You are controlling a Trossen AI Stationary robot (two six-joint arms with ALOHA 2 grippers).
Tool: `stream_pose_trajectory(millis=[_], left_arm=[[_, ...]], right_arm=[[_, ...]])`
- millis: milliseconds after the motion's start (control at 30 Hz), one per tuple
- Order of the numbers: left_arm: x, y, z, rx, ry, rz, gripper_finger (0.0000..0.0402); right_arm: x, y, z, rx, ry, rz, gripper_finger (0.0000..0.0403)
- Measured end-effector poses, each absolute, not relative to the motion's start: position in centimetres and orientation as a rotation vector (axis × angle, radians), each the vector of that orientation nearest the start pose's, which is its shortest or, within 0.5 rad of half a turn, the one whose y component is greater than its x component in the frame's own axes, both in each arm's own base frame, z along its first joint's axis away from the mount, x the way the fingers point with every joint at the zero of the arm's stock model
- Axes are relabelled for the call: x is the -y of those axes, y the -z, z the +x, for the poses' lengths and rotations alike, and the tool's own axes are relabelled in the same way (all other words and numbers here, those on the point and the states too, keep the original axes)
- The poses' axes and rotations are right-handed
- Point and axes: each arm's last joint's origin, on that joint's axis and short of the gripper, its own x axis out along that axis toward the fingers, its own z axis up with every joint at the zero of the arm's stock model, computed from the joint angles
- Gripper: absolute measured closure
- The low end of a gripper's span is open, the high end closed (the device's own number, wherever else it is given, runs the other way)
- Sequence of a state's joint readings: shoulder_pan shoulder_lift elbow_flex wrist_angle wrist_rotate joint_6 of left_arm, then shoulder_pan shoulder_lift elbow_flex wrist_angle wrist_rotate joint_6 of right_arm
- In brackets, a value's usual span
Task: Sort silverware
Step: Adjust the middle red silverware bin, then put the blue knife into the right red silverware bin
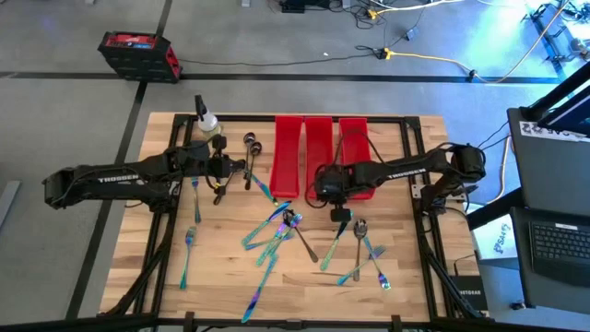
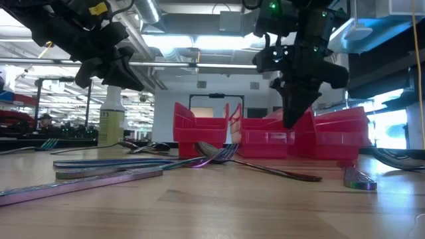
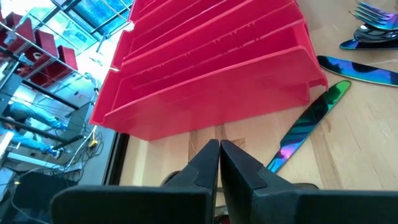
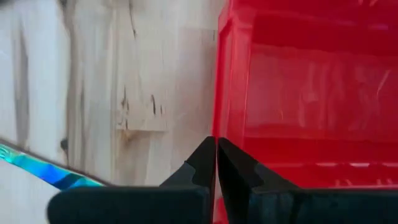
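Hanging over the wooden table [image 1: 138,240], both arms had their jaws pressed tight together — nothing was held in either one. The left gripper [image 3: 219,163] pointed at the side of the red bins [image 3: 205,74], near a shiny blue-green knife [image 3: 308,124]. The right gripper [image 4: 216,160] hovered just above the near end of the red bins, over the bin edge. The silverware [image 1: 286,231] lay scattered on the table in front of the bins — forks, spoons and knives. Each arm said "TROSSEN" in white letters. A spray bottle [image 1: 206,118] stood at the back.
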State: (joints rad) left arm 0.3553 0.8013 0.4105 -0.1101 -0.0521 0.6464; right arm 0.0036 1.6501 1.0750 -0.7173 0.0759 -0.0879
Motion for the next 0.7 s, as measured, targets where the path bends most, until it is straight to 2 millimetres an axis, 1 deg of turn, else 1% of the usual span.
stream_pose_trajectory(millis=[133,233,333,433,500,567,700], left_arm=[[-6.1,-20.9,15.9,-0.607,-0.223,0.548,0.0402],[-6.0,-20.9,16.0,-0.604,-0.217,0.549,0.0402],[-5.7,-20.9,16.1,-0.59,-0.192,0.532,0.0402],[-5.2,-21.0,16.3,-0.552,-0.142,0.479,0.0402],[-4.9,-21.5,16.6,-0.479,-0.147,0.418,0.0402],[-4.7,-22.5,17.1,-0.358,-0.164,0.361,0.0402],[-3.9,-24.4,17.7,-0.134,-0.118,0.257,0.0402]], right_arm=[[-0.2,-20.4,31.4,-1.239,-0.083,-0.049,0.0403],[-0.6,-21.3,31.9,-1.21,-0.131,0.09,0.0403],[-1.1,-22.1,32.3,-1.188,-0.12,0.194,0.0403],[-2.2,-22.5,32.6,-1.163,-0.082,0.181,0.0403],[-3.2,-22.6,32.8,-1.136,-0.064,0.164,0.0403],[-4.0,-22.7,32.9,-1.113,-0.054,0.159,0.0403],[-5.5,-23.0,33.2,-1.047,-0.039,0.135,0.0403]])
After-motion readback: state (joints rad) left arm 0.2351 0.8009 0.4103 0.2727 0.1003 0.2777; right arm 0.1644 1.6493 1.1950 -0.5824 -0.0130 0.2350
